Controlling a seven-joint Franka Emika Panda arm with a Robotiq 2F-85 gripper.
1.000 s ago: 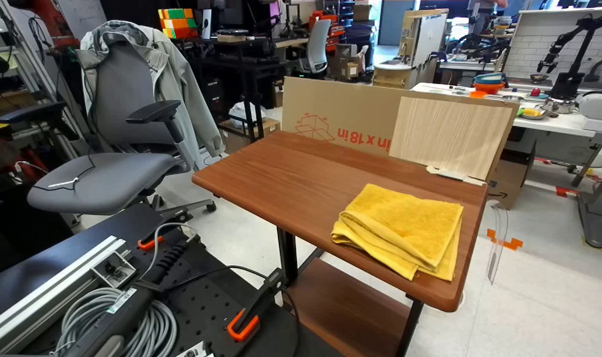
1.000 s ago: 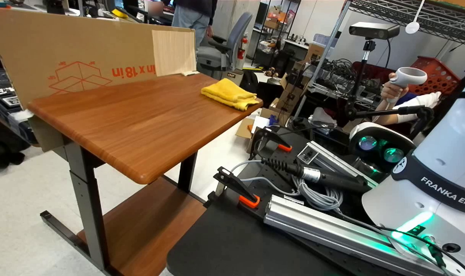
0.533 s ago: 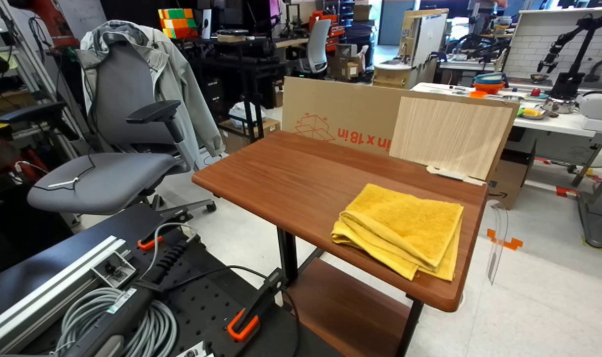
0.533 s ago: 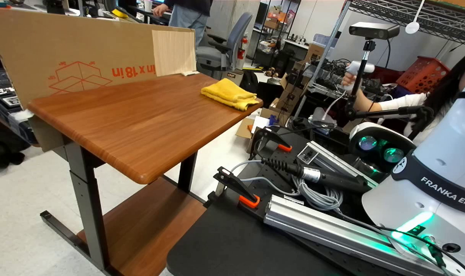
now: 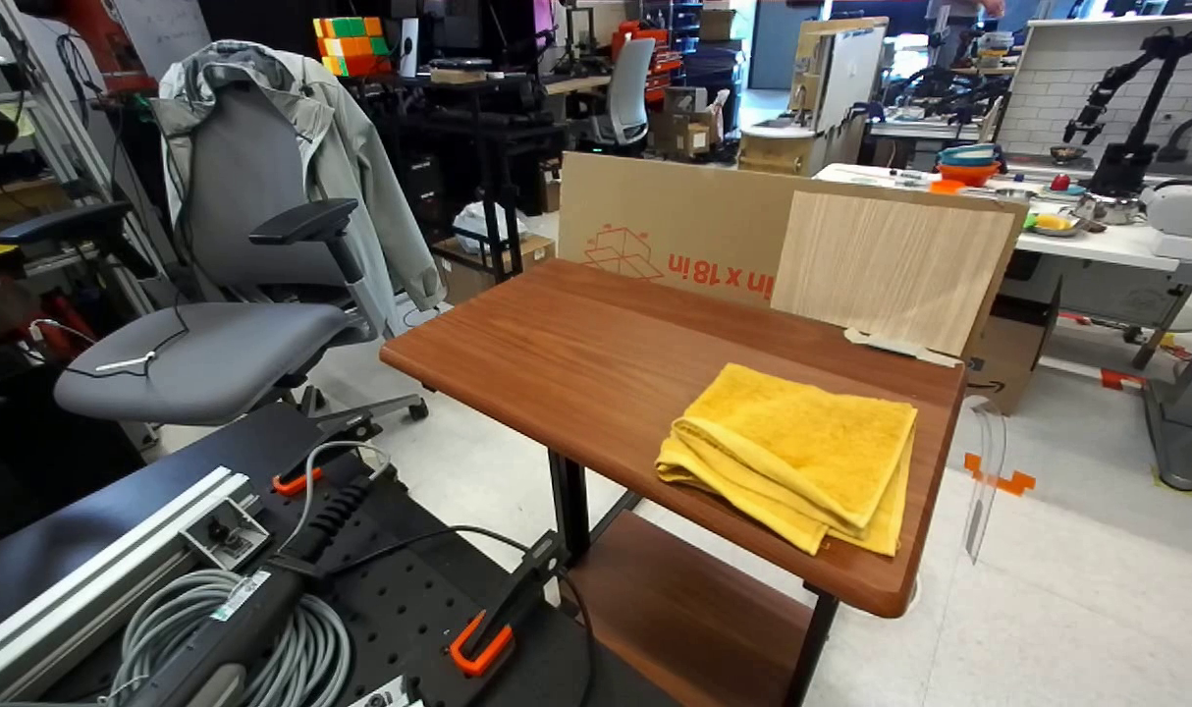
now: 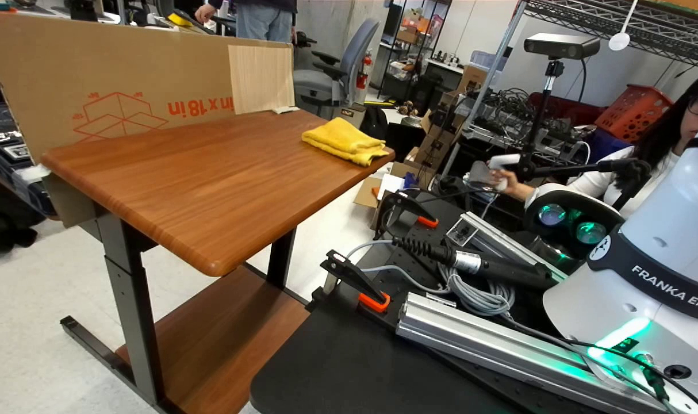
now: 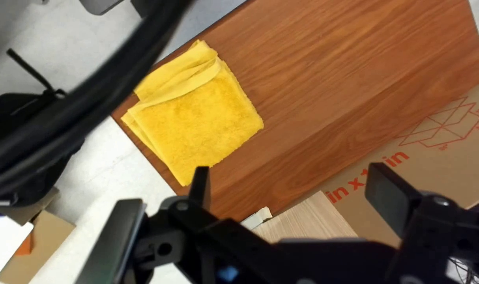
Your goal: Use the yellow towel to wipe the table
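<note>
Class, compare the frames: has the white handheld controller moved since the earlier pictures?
Yes: in an exterior view, the controller has dropped and gone toward picture left, past the black camera pole.

One yellow towel (image 7: pixel 200 122), one reddish-brown table (image 5: pixel 576 344), one pale board (image 5: pixel 886 265), two clamps (image 5: pixel 514 591); at least two people (image 6: pixel 265 22), seemingly.

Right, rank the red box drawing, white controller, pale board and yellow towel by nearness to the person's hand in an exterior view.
1. White controller: in the person's hand.
2. Yellow towel: left of that hand in the picture, on the table.
3. Pale board: farther left, at the table's back edge.
4. Red box drawing: farthest left, on the cardboard.
</note>
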